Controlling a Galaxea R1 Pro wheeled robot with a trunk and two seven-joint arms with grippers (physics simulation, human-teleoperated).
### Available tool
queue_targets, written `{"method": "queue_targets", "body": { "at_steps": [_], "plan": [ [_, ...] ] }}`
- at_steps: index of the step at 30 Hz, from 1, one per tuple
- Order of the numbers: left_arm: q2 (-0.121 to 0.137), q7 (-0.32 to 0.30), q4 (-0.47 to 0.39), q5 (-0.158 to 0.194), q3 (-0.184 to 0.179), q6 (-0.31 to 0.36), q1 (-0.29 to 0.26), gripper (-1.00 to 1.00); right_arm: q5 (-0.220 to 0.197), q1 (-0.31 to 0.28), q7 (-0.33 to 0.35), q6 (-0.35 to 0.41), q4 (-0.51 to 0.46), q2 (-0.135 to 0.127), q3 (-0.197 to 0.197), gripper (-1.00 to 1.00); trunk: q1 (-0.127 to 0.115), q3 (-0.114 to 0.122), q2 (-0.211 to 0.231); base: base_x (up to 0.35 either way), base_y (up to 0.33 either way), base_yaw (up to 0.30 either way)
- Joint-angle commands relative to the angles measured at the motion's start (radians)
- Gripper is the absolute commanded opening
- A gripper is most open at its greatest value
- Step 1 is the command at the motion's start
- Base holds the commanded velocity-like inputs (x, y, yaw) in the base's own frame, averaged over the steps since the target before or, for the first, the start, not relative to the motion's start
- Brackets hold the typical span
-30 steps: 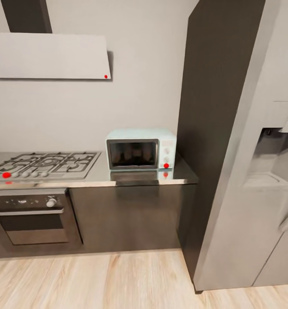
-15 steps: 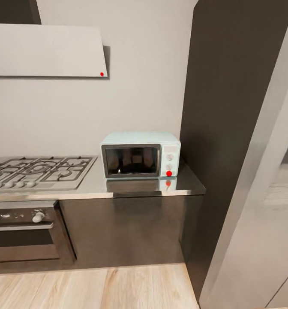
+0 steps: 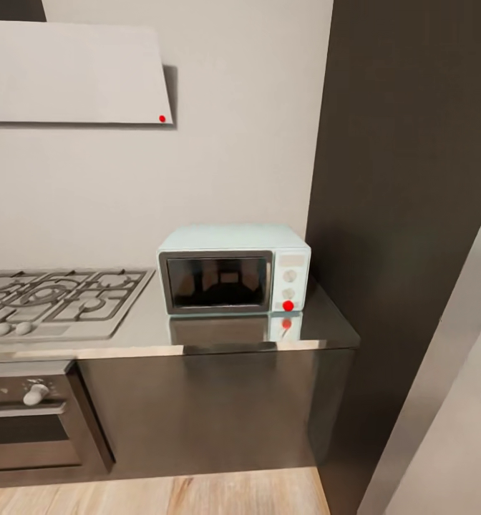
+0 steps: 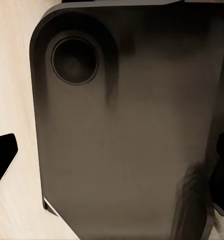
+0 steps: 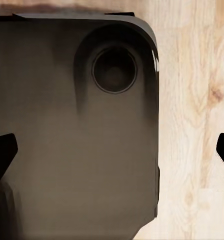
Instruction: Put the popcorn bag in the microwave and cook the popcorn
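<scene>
The pale mint-blue microwave stands on the glossy grey countertop, against the wall and beside a tall dark panel. Its dark glass door is shut and a red light glows low on its knob panel. The popcorn bag and the popcorn are out of view. In the left wrist view my left gripper is open, its black fingertips wide apart over the robot's dark base and the wooden floor. My right gripper is open the same way, with nothing between its fingertips.
A steel gas hob lies left of the microwave, over a built-in oven. A grey hood hangs above. A tall dark cabinet side closes off the right, with a pale fridge front nearer. Light wood floor runs below.
The whole head view has shifted: the camera came closer to the counter and turned, so the microwave looks larger and lower, and the fridge has mostly left the frame.
</scene>
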Motion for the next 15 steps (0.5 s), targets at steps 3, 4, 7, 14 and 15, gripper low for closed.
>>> {"method": "queue_targets", "body": {
  "at_steps": [3, 4, 7, 14, 15],
  "plan": [
    [0.0, 0.001, -0.001, 0.002, 0.001, -0.001, 0.0, 1.0, -0.002, 0.0, -0.001, -0.005, 0.001, 0.0, -0.003, 1.0, 0.001, -0.001, 0.0, 0.106, 0.0, 0.0],
    [0.0, 0.001, -0.001, 0.002, 0.001, -0.001, 0.0, 1.0, -0.001, 0.0, -0.001, -0.005, 0.001, 0.0, -0.003, 1.0, 0.001, -0.001, 0.0, 0.02, 0.0, 0.0],
    [0.0, 0.001, -0.001, 0.002, 0.001, -0.001, 0.0, 1.0, -0.001, 0.0, -0.001, -0.005, 0.001, 0.0, -0.004, 1.0, 0.001, -0.001, 0.0, 0.007, 0.0, 0.0],
    [0.0, 0.001, -0.001, 0.002, 0.001, -0.002, 0.0, 1.0, 0.002, 0.0, -0.001, -0.005, 0.001, 0.001, -0.001, 1.0, 0.001, -0.001, 0.0, 0.0, 0.0, 0.0],
    [0.0, 0.001, -0.001, 0.002, 0.001, -0.002, 0.0, 1.0, 0.001, 0.0, -0.001, -0.005, 0.001, 0.0, -0.001, 1.0, 0.001, -0.001, 0.0, 0.0, 0.0, 0.0]
  ]
}}
